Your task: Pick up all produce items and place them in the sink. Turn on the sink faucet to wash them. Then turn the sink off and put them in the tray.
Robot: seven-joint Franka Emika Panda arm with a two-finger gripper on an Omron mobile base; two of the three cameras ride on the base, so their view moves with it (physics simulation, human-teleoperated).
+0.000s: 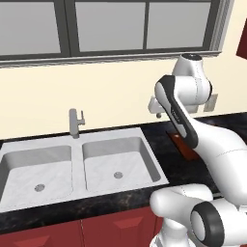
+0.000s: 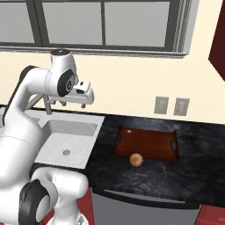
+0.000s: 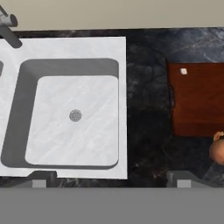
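The white arm's two dark fingers are spread wide apart and grip nothing; they hang high above the black speckled stone counter, over the sink, near its right edge. In the hand view the left fingertip stands at the near rim of the light grey-white marbled double-basin sink, the right fingertip over bare counter.

The small round reddish-brown produce ball lies on the counter, touching or just off the near edge of the flat reddish-brown rectangular tray; which, cannot be told. Seen from the hand, the ball sits just beyond and outboard of the right fingertip, well apart from the sink. The tray lies further out on that same side.

The short grey metal upright faucet stands behind the divider between the two basins, beyond the left fingertip.
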